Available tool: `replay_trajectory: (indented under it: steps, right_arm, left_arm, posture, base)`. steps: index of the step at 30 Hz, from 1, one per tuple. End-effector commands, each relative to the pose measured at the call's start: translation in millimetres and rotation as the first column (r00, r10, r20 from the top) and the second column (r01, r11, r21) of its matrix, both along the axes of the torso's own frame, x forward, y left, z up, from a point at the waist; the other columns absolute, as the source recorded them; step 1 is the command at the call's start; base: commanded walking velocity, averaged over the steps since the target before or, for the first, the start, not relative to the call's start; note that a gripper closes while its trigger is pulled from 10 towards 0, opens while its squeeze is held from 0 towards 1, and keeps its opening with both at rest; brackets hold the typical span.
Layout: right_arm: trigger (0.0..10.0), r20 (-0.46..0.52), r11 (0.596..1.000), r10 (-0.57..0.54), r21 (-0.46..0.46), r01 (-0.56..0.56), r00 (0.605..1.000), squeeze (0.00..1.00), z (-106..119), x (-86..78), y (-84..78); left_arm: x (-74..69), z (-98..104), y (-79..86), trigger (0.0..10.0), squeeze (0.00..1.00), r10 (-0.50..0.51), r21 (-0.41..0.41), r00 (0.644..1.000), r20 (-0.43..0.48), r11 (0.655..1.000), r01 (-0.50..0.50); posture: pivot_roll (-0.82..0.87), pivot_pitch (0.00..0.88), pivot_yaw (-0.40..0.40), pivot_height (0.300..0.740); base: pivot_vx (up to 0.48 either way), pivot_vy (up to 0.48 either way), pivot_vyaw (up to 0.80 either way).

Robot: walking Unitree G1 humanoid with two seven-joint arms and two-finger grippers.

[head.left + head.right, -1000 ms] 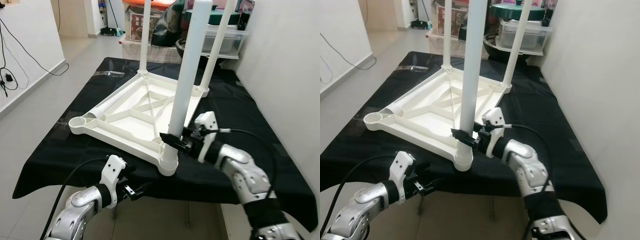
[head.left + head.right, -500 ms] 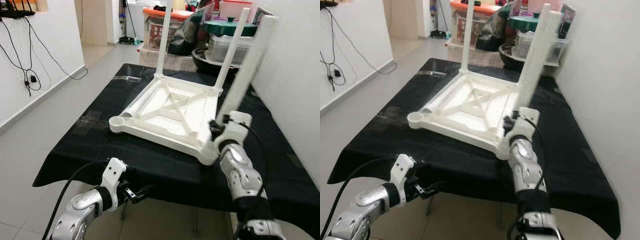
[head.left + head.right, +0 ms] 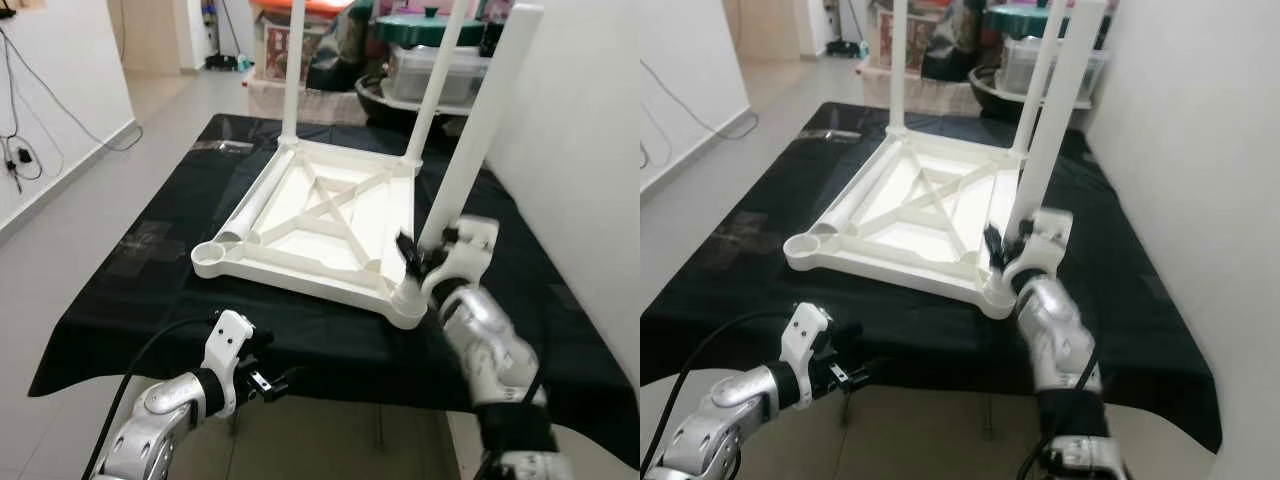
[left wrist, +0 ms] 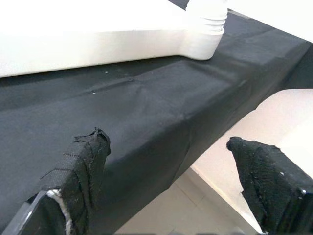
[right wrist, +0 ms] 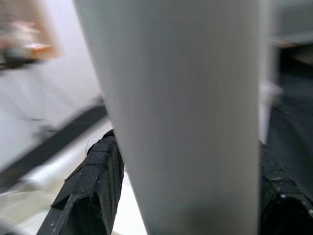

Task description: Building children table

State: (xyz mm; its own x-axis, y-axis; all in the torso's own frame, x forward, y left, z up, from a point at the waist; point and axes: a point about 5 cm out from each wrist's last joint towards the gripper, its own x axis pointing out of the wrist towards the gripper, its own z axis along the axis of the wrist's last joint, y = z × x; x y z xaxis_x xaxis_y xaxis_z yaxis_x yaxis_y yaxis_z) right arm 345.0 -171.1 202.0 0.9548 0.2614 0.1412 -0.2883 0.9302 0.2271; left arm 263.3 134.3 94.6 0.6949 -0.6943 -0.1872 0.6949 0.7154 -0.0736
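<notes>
On the black-clothed table (image 3: 150, 290) lies the white children's table top (image 3: 320, 225), upside down, two legs standing at its far corners. At its near right corner the right gripper (image 3: 428, 262) clasps a leaning white leg (image 3: 478, 130) near its base. Below the table's front edge, the left gripper (image 3: 268, 382) hovers, fingers spread, holding nothing.

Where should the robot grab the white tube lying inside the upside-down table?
Around its middle, coming from above with the fingers across it. The loose leg lies flat along the table top's left rim, so only its upper curve is free. The left hand hangs nearest.
</notes>
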Motion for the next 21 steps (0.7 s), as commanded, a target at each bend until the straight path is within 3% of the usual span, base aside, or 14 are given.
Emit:
replay_trajectory:
  steps: [1,3,5,7,9,10,11,12,14,15,17,19,20,21]
  right_arm:
    - [10.0,0.044,0.993,0.118,0.007,-0.118,0.992,0.0,5.4,-3.2,11.0]
    - [10.0,0.047,0.977,0.209,-0.037,-0.208,0.977,0.0,5.1,-5.9,14.2]
    - [10.0,0.024,0.924,0.364,-0.138,-0.358,0.931,0.0,-3.7,-13.3,21.6]
    - [10.0,-0.011,0.888,0.429,-0.179,-0.424,0.903,0.0,-10.7,-16.3,25.5]
    - [10.0,-0.011,0.888,0.429,-0.179,-0.424,0.903,0.0,-10.7,-16.3,25.5]
    - [10.0,-0.042,0.844,0.5,-0.197,-0.498,0.865,0.0,-17.4,-19.6,30.4]
    - [8.4,-0.073,0.79,0.572,-0.218,-0.573,0.817,0.0,-24.5,-23.1,36.4]
    - [8.4,-0.073,0.79,0.572,-0.218,-0.573,0.817,0.0,-24.5,-23.1,36.4]
    - [0.0,-0.104,0.713,0.657,-0.237,-0.66,0.746,0.0,-33.4,-27.8,49.0]
    - [0.0,-0.106,0.707,0.664,-0.235,-0.667,0.74,0.0,-34.8,-26.7,52.8]
    - [0.0,-0.118,0.769,0.57,-0.274,-0.578,0.813,0.0,-39.4,-15.8,56.7]
    - [0.0,-0.123,0.789,0.534,-0.283,-0.546,0.836,0.0,-41.0,-12.5,57.1]
    - [0.0,-0.152,0.848,0.427,-0.275,-0.453,0.891,0.0,-47.6,-6.1,54.9]
    - [0.0,-0.152,0.848,0.427,-0.275,-0.453,0.891,0.0,-47.6,-6.1,54.9]
  left_arm:
    - [-1.6,-2.1,0.3,10.0,0.0,0.001,0.007,1.0,-0.006,1.0,-0.001]
    - [-1.4,-2.5,0.6,10.0,0.0,0.0,0.01,1.0,-0.006,1.0,0.0]
    - [0.0,-2.5,-0.5,10.0,0.0,-0.001,0.009,1.0,-0.006,1.0,0.001]
    - [0.7,-2.0,-1.8,10.0,0.0,-0.004,0.008,1.0,-0.004,1.0,0.004]
    - [0.7,-2.0,-1.8,10.0,0.0,-0.004,0.008,1.0,-0.004,1.0,0.004]
    - [1.1,-1.4,-3.2,10.0,0.0,-0.006,0.005,1.0,-0.002,1.0,0.006]
    - [0.9,-0.5,-4.2,10.0,0.0,-0.007,0.002,1.0,0.001,1.0,0.007]
    - [0.9,-0.5,-4.2,10.0,0.0,-0.007,0.002,1.0,0.001,1.0,0.007]
    - [0.3,-0.5,-3.8,10.0,0.0,-0.004,0.003,1.0,0.001,1.0,0.004]
    - [0.1,-0.9,-2.9,10.0,0.0,-0.002,0.006,1.0,0.0,1.0,0.002]
    - [-0.1,-0.6,-1.2,10.0,0.0,0.002,0.006,1.0,0.0,1.0,-0.002]
    - [-0.1,-0.4,-0.9,10.0,0.0,0.002,0.006,1.0,0.0,1.0,-0.002]
    - [-0.3,-1.1,-0.6,10.0,0.0,0.003,0.007,1.0,-0.002,1.0,-0.003]
    - [-0.3,-1.1,-0.6,10.0,0.0,0.003,0.007,1.0,-0.002,1.0,-0.003]
  posture:
    - [0.07,0.0,-0.106,0.74]
    - [0.07,0.0,-0.106,0.74]
    - [0.07,0.0,-0.107,0.74]
    - [0.07,0.0,-0.108,0.74]
    - [0.07,0.0,-0.108,0.74]
    - [0.07,0.0,-0.111,0.74]
    - [0.09,0.0,-0.117,0.74]
    - [0.09,0.0,-0.117,0.74]
    - [0.09,0.0,-0.121,0.74]
    - [0.09,0.0,-0.121,0.74]
    - [0.09,0.0,-0.122,0.74]
    - [0.09,0.0,-0.122,0.74]
    - [0.09,0.0,-0.119,0.74]
    - [0.09,0.0,-0.119,0.74]
  base:
    - [0.0,0.0,0.0]
    - [0.0,0.0,0.0]
    - [0.0,0.0,0.0]
    - [0.0,0.0,0.0]
    - [0.0,0.0,0.0]
    - [0.0,0.0,0.0]
    - [0.0,0.0,0.0]
    - [0.0,0.0,0.0]
    - [0.0,0.0,0.0]
    - [0.0,0.0,0.0]
    - [0.0,0.0,0.0]
    - [0.0,0.0,0.0]
    - [0.0,0.0,0.0]
    - [0.0,0.0,0.0]
